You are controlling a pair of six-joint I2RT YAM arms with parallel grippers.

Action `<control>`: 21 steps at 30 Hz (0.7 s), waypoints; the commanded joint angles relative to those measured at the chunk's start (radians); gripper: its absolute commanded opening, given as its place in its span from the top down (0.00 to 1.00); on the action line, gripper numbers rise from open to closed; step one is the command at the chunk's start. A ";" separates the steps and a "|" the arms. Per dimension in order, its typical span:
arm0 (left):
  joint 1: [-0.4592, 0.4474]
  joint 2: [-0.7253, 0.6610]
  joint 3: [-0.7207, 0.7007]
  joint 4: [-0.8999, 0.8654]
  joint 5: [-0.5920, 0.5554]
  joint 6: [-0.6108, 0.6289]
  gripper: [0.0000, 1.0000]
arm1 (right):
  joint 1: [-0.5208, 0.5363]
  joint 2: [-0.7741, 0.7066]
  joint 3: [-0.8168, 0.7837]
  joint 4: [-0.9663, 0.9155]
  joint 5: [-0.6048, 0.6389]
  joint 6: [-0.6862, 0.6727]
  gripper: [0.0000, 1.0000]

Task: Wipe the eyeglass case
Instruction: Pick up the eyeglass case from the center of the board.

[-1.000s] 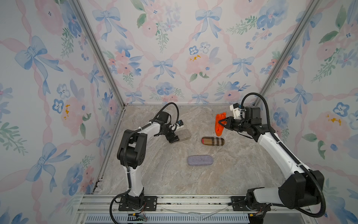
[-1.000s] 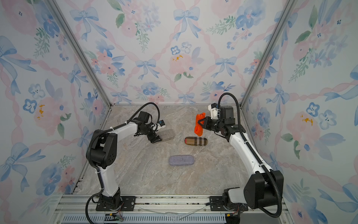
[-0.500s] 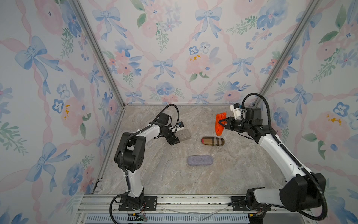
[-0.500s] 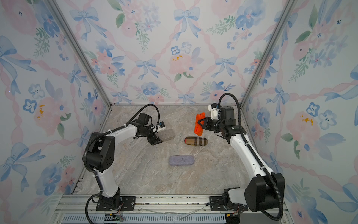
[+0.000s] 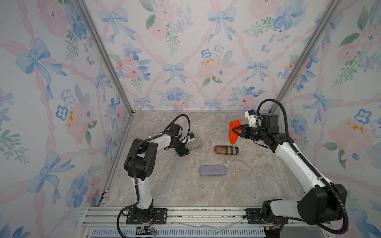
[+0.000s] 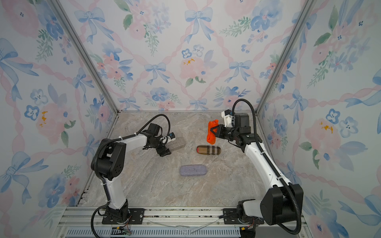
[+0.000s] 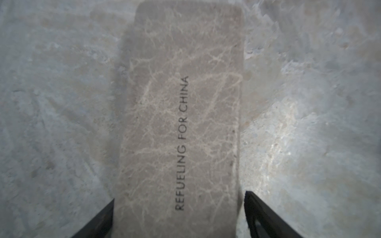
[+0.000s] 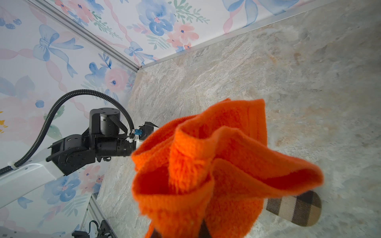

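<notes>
A grey marbled eyeglass case [image 5: 195,144] [image 6: 177,143] lies on the table at the back left, printed with black lettering in the left wrist view [image 7: 179,115]. My left gripper [image 5: 185,150] [image 6: 166,150] [image 7: 179,195] is open and straddles one end of it, a finger on each long side. My right gripper [image 5: 235,130] [image 6: 213,130] [image 8: 179,232] hangs above the table at the back right, shut on a bunched orange cloth [image 5: 233,139] [image 6: 210,139] [image 8: 216,164] that hides most of its fingers.
A brown plaid case [image 5: 226,149] [image 6: 208,149] [image 8: 294,208] lies just below the cloth. A purple-grey case [image 5: 213,170] [image 6: 193,170] lies nearer the front, mid-table. Floral walls close in the marble tabletop [image 5: 165,185] on three sides.
My left arm has shifted a little and its gripper has settled lower at the end of the marbled case. The right arm and the cloth have stayed where they were.
</notes>
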 commanded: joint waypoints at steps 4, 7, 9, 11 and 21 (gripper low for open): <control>0.005 0.001 -0.026 0.023 -0.034 -0.022 0.21 | 0.008 -0.001 0.001 0.011 -0.020 -0.019 1.00; 0.004 0.000 -0.036 0.034 -0.033 -0.025 0.31 | 0.007 -0.005 -0.002 0.011 -0.020 -0.019 1.00; 0.004 -0.004 -0.036 0.033 -0.026 -0.032 0.41 | 0.006 -0.008 -0.002 0.007 -0.018 -0.018 1.00; 0.004 -0.016 -0.033 0.046 -0.031 -0.049 0.49 | 0.006 -0.015 -0.001 0.005 -0.017 -0.018 1.00; -0.081 -0.182 -0.007 0.063 -0.097 -0.105 0.62 | 0.025 -0.030 0.054 -0.116 -0.013 -0.057 1.00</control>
